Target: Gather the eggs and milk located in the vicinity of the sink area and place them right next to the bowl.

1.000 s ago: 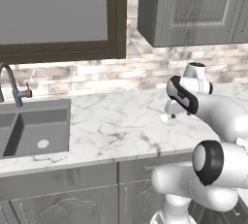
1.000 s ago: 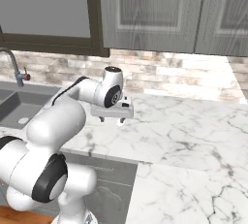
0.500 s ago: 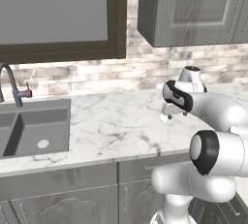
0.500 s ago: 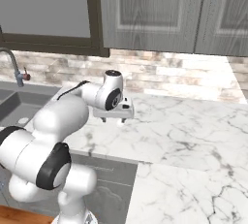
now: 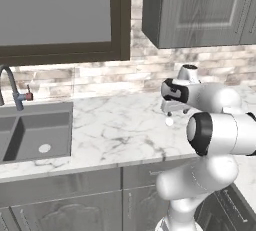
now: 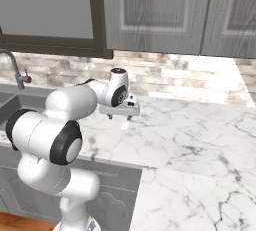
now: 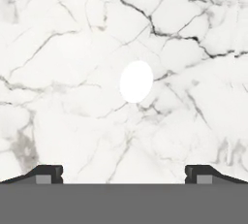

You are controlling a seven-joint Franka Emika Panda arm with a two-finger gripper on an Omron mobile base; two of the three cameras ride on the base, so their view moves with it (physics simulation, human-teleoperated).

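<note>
1. Grey kitchen: a white marble table (image 5: 115, 130) runs under dark cabinets, with the sink (image 5: 35, 135) set in at its left end.
2. The step looks like picking up the egg (image 7: 136, 81). Come straight down, stay centred and close gently, since it may roll.
3. The jaws hang over it, spread wide and empty.
4. The egg lies on bare marble well right of the sink, about midway between the tips.

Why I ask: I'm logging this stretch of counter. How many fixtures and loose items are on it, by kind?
Sink: 1
Faucet: 1
White egg-shaped item: 1
Total: 3
</note>
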